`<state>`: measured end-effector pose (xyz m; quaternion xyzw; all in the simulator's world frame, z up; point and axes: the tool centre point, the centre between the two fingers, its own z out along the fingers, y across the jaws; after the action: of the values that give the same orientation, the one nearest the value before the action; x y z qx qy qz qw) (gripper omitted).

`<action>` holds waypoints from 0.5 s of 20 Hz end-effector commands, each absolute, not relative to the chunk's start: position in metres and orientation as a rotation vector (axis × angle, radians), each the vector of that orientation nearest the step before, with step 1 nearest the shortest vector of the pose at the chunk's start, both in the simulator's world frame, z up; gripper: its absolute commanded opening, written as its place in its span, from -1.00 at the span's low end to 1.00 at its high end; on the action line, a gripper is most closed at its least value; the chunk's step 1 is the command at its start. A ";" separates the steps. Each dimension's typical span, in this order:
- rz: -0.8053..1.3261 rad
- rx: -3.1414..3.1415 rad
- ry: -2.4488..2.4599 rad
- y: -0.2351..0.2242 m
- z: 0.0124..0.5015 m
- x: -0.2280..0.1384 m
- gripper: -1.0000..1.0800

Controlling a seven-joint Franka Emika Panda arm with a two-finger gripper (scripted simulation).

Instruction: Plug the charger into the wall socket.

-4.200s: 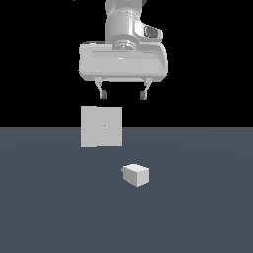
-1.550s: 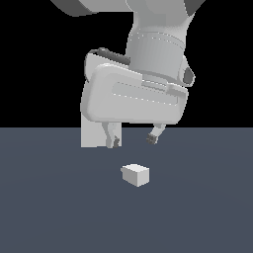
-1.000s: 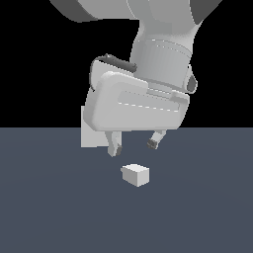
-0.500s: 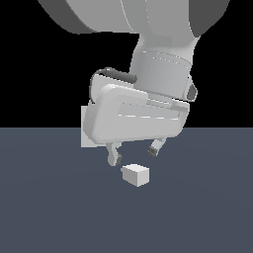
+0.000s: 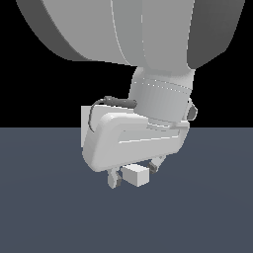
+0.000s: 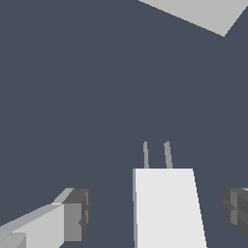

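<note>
The gripper (image 5: 134, 174) is positioned low over the dark floor (image 5: 44, 207) with its jaws apart, and the charger (image 5: 136, 175) sits on the floor between the two fingers; in the wrist view a clear gap shows on each side between the charger (image 6: 167, 208) and the finger pads (image 6: 77, 215), so nothing is clamped. Two thin prongs (image 6: 156, 155) project from the far end of the charger, pointing roughly toward the wall socket (image 6: 198, 13), which stands well apart from it. In the exterior view the wall socket (image 5: 87, 118) is almost wholly hidden behind the gripper body, with only an edge showing.
</note>
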<state>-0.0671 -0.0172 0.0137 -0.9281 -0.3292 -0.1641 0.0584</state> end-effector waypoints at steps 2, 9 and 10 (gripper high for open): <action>-0.499 -2.812 -0.998 -0.017 0.011 -0.067 -1.00; -0.499 -2.812 -0.998 -0.017 0.011 -0.067 -1.00; -0.499 -2.812 -0.998 -0.017 0.011 -0.067 -1.00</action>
<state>-0.0669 -0.0156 0.0119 -0.9274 -0.3307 -0.1645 0.0586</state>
